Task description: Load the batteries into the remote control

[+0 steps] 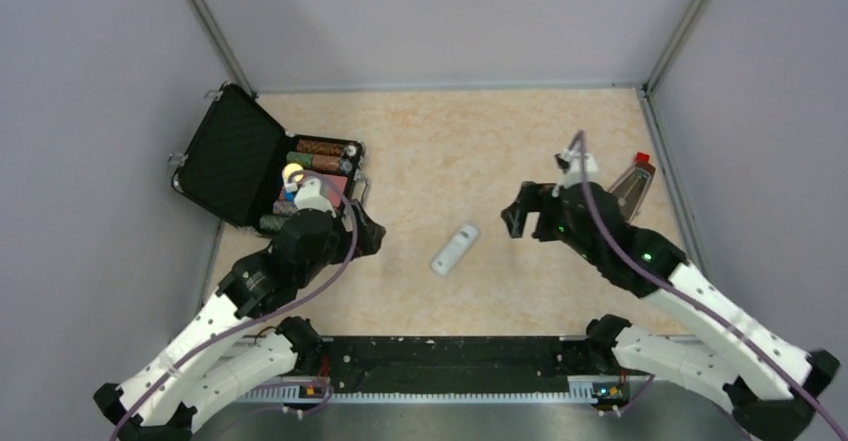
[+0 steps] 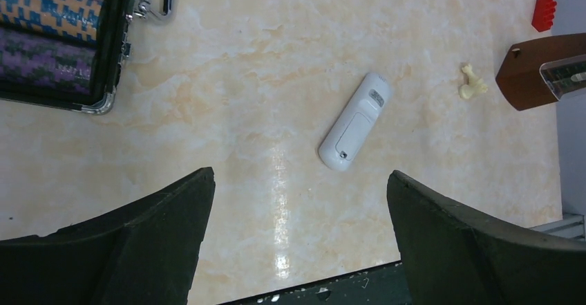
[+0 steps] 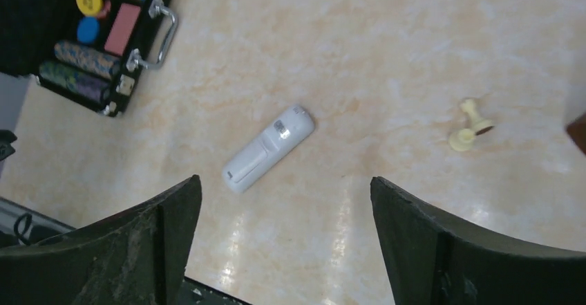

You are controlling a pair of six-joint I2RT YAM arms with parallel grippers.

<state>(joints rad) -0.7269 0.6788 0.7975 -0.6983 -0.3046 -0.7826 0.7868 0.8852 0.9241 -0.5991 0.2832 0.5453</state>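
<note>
The white remote control (image 1: 455, 249) lies slantwise on the table between the two arms, plain back face up with its cover in place. It also shows in the left wrist view (image 2: 355, 130) and in the right wrist view (image 3: 268, 149). No batteries are in view. My left gripper (image 1: 368, 229) is open and empty, left of the remote and above the table (image 2: 298, 177). My right gripper (image 1: 520, 216) is open and empty, right of the remote (image 3: 285, 180). Neither gripper touches anything.
An open black case (image 1: 240, 156) with coloured chip rolls (image 3: 79, 59) stands at the back left. A brown metronome (image 1: 632, 183) stands at the right wall, a red block (image 2: 544, 12) beside it. A cream chess pawn (image 3: 470, 125) lies right of the remote.
</note>
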